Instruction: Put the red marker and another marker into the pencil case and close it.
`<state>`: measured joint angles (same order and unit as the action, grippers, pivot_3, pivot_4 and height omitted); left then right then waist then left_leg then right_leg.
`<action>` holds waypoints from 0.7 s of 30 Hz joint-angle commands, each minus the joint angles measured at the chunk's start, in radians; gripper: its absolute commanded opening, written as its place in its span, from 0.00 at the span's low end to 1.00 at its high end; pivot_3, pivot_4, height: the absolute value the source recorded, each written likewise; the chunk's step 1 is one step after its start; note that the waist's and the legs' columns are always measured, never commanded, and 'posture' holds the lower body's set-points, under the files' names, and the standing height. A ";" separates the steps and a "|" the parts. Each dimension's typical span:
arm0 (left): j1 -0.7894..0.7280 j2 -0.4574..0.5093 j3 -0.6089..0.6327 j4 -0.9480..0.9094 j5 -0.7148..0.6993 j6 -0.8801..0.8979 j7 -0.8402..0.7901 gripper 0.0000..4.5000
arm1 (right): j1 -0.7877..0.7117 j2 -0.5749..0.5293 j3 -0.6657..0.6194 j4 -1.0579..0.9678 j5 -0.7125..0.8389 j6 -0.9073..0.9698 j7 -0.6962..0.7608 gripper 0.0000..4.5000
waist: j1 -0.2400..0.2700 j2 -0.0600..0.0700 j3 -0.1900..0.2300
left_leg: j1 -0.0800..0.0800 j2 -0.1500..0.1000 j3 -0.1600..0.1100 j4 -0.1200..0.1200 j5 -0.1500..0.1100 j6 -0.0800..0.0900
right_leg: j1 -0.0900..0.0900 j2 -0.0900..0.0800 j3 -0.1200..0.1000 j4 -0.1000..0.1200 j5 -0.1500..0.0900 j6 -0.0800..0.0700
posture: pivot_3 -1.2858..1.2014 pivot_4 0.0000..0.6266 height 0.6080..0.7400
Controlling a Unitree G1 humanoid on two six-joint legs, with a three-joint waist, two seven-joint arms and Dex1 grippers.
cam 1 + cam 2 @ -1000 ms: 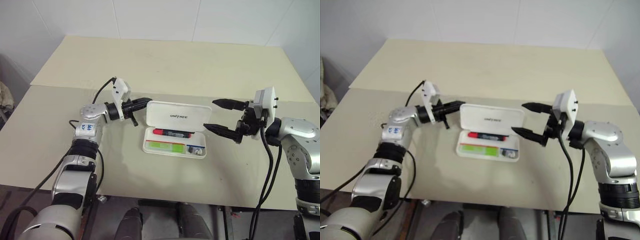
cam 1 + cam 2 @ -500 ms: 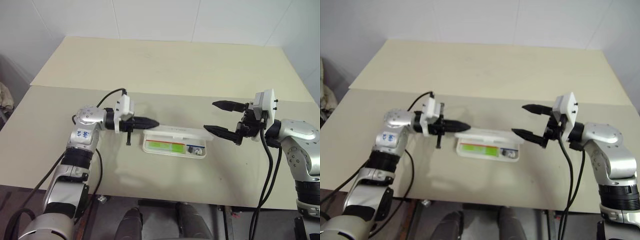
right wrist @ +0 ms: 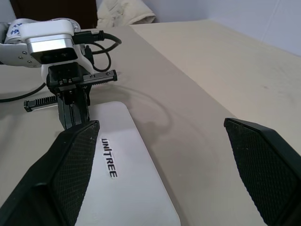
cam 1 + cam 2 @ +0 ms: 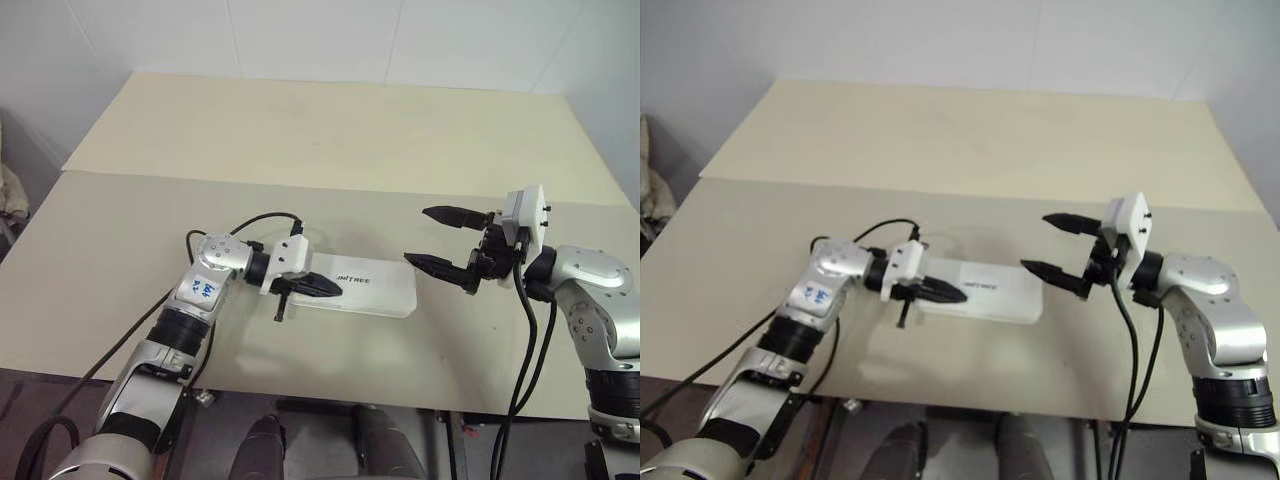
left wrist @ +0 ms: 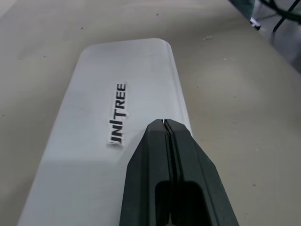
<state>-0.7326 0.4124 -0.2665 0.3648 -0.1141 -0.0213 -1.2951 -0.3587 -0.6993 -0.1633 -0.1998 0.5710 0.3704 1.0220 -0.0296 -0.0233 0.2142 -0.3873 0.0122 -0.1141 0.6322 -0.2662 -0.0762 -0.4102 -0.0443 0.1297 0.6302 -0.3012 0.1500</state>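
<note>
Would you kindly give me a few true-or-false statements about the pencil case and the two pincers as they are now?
1. The pencil case lies with its lid down flat. True.
2. The left pincer is wide open. False: its fingers are pressed together.
3. The left pincer's tip is over the lid, beside the lettering. True.
4. The right pincer grips the case. False: it is open, in the air off the case's end, holding nothing.
5. The red marker lies on the table beside the case. False: no marker lies on the table.

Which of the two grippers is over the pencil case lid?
The left gripper, fingers shut, tip over the closed pencil case; the right gripper hangs open beside the case's end.
</note>
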 commanded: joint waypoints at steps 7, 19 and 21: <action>-0.005 0.032 -0.054 -0.054 0.044 0.215 0.034 0.01 | 0.033 0.017 -0.029 -0.077 0.029 -0.013 -0.042 1.00 | -0.003 0.000 0.000 | 0.002 0.000 0.000 0.001 0.001 0.002 | 0.002 0.000 0.000 0.000 0.002 0.000 | 0.52 0.24 1.00; 0.039 0.088 0.285 -0.247 -0.263 0.343 0.082 0.01 | -0.013 0.028 -0.010 0.028 0.002 -0.057 -0.006 1.00 | -0.005 0.000 0.000 | 0.001 0.000 0.000 -0.001 0.003 0.003 | 0.001 0.000 0.000 0.000 0.003 0.000 | 0.52 0.24 1.00; 0.081 0.131 0.356 -0.248 -0.281 0.322 0.104 0.09 | -0.026 0.032 -0.006 0.064 -0.015 -0.081 -0.001 1.00 | -0.006 0.000 0.000 | 0.001 0.000 0.000 -0.001 0.003 0.003 | 0.001 0.000 0.000 -0.001 0.003 0.000 | 0.52 0.24 1.00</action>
<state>-0.6701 0.5168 0.0249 0.1471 -0.3617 0.3288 -1.2075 -0.3642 -0.6700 -0.1581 -0.1447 0.5632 0.3267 1.0124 -0.0356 -0.0236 0.2142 -0.3864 0.0125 -0.1143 0.6309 -0.2635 -0.0736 -0.4097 -0.0441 0.1297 0.6296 -0.2987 0.1496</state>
